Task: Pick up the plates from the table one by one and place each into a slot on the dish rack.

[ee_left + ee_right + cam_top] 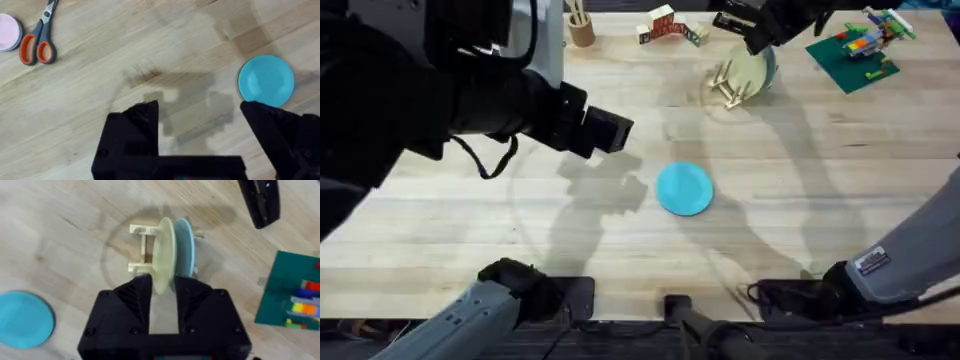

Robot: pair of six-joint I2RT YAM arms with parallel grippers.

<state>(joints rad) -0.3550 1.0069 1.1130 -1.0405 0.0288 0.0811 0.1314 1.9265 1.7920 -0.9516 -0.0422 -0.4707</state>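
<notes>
The dish rack (725, 85) stands at the far right of the table (800, 180). The cream-yellow plate (165, 255) stands on edge in the rack (140, 247), right beside a paler sky-blue plate (185, 245). My right gripper (164, 287) is over the rack, its fingers close on either side of the cream plate's rim; overhead it shows as right gripper (760, 35). The turquoise plate (683, 189) lies flat mid-table. My left gripper (200, 107) hovers open and bare to the left of that turquoise plate (266, 81), and from overhead the left gripper (610, 130) is raised.
A green baseplate with coloured bricks (850, 50) lies just right of the rack. Wooden block toys (665, 25) and a cup of sticks (581, 25) sit along the far edge. Orange-handled scissors (37, 42) and a pink dish (7, 32) lie at the left.
</notes>
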